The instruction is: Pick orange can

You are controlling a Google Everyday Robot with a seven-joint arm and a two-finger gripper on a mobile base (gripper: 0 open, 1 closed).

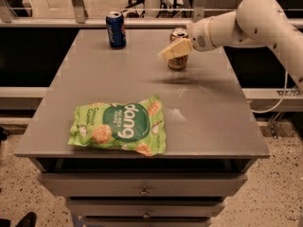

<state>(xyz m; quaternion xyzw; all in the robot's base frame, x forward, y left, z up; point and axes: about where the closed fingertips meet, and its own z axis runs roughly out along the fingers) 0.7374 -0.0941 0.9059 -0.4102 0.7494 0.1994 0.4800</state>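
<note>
Pincer [173,50], its spread impossible to tell, hangs across the upper front of the upright tan-orange, silver-topped soda can [178,63] just behind it on the grey table [203,117].

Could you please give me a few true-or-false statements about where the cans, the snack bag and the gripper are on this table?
1. The orange can stands upright on the far right part of the table. True.
2. The gripper hovers over the green snack bag. False: it is at the orange can, in front of its upper part.
3. The blue can lies on its side. False: it stands upright near the far edge.
4. The snack bag lies flat near the front edge. True.
</note>
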